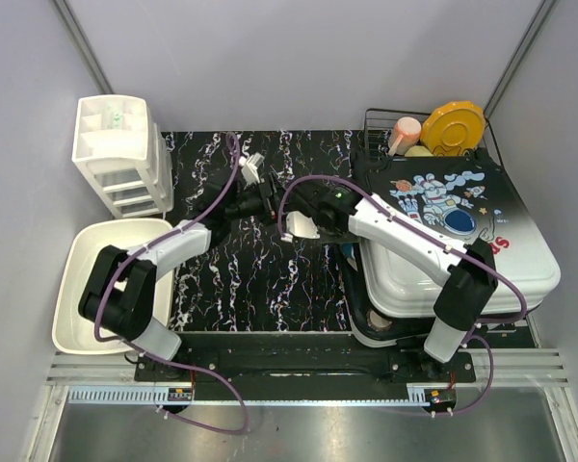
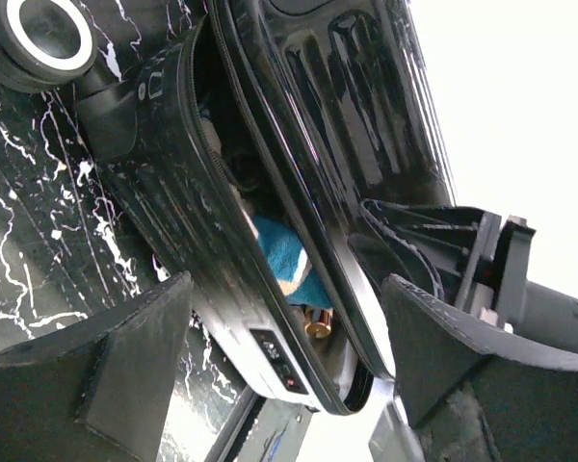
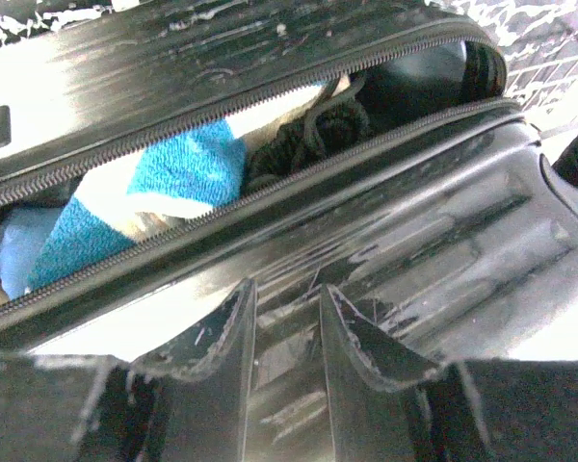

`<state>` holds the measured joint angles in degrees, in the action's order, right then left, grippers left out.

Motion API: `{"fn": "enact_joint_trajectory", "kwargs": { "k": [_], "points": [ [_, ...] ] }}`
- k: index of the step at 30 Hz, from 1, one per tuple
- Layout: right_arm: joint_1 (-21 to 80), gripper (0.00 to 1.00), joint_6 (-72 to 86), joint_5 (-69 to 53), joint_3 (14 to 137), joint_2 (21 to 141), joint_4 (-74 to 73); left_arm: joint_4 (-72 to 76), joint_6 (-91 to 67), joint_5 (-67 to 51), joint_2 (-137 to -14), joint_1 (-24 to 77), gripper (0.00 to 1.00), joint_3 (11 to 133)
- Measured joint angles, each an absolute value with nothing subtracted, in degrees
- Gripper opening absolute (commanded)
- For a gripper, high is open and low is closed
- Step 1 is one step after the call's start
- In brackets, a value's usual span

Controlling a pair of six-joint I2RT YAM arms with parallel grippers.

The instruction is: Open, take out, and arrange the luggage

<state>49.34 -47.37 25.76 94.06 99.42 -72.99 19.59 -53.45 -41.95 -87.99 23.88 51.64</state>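
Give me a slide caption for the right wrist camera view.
Right claw at the suitcase shell, whose unzipped gap shows blue-and-white cloth inside.

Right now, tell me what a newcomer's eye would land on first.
The luggage dominates the right of the table, its astronaut print facing up. Its shell stands ajar, and blue-and-white fabric shows through the zip gap in the right wrist view. Behind it, a yellow plate stands in a wire rack.
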Motion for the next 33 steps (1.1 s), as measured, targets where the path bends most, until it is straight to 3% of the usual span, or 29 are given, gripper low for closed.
{"fn": "enact_joint_trajectory", "kwargs": {
  "k": [7,10,17,18,20,22,33],
  "points": [
    [49.34,0.38,-48.58,24.29,94.5,98.52,-74.52,20.14,-54.11,-38.41,-94.76,28.69,0.82,55.81],
    [49.1,0.38,-48.14,24.58,95.39,98.52,-74.0,20.38,-54.08,-38.59,-98.41,31.68,0.77,57.56],
    [46.72,0.39,-48.12,26.48,99.29,96.33,-71.09,27.46,-58.65,-42.26,-98.74,34.96,0.57,53.52],
    [46.5,0.39,-48.1,26.5,99.37,95.85,-70.96,28.67,-59.55,-42.61,-98.3,34.7,0.49,52.84],
    [46.19,0.39,-48.07,26.48,99.37,94.96,-70.76,30.46,-61.12,-43.0,-97.41,34.3,0.43,52.34],
    [45.98,0.39,-48.01,26.46,99.37,94.43,-70.61,31.92,-62.35,-43.03,-96.68,34.13,0.27,52.34],
    [43.27,0.39,-47.29,31.31,100.73,92.6,-73.54,26.44,-62.43,-40.23,-100.16,39.64,0.15,59.29]
  ]
}}
